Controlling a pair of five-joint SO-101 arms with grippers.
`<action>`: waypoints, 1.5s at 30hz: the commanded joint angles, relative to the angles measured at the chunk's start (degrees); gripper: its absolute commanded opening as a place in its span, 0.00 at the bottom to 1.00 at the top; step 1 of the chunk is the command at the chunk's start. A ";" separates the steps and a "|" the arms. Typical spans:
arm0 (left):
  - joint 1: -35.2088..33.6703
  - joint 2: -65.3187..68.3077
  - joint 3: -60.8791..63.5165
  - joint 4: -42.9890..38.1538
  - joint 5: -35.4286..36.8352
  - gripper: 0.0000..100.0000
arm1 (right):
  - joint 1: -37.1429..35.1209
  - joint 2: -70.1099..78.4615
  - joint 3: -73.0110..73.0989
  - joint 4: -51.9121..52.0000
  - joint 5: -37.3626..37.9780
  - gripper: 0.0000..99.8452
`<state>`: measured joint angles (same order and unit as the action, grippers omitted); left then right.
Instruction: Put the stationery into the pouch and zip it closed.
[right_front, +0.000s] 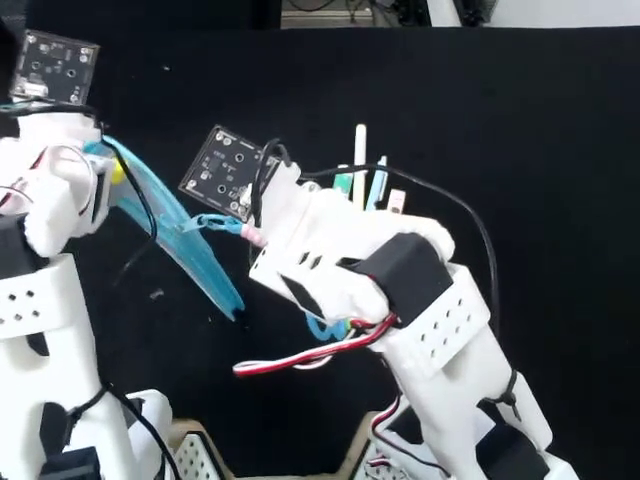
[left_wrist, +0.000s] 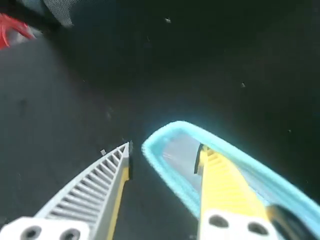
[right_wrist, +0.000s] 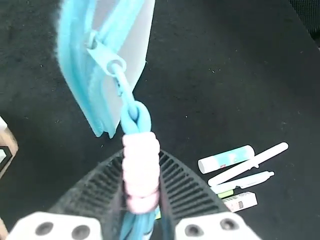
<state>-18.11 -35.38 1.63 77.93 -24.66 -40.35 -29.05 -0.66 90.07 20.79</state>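
Note:
The pouch, translucent with a blue zip edge, hangs slanted between the two arms above the black table. My left gripper stands open at its upper end. In the left wrist view the left gripper has its yellow finger lying against the pouch and the grey finger well apart from it. My right gripper is shut on the pink zipper pull, whose blue cord leads to the slider on the pouch. The right gripper is at the pouch's middle. The stationery lies on the table behind the right arm.
A glue stick, two white pens, a green marker and a small box lie close together. Red and white cables hang under the right arm. The black cloth stretches far to the right.

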 joint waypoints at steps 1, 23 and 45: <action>-1.27 0.09 -0.57 -4.31 -0.62 0.22 | 0.97 -1.54 -0.48 0.26 -0.35 0.01; 2.24 -0.53 -3.56 22.95 7.82 0.09 | 10.81 -1.01 -0.92 -16.18 -0.26 0.01; 5.58 -1.49 -0.04 21.01 15.56 0.03 | 17.32 -1.54 2.77 -12.40 -0.26 0.03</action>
<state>-15.47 -35.82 1.27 100.44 -13.93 -25.14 -29.05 2.68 77.14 20.79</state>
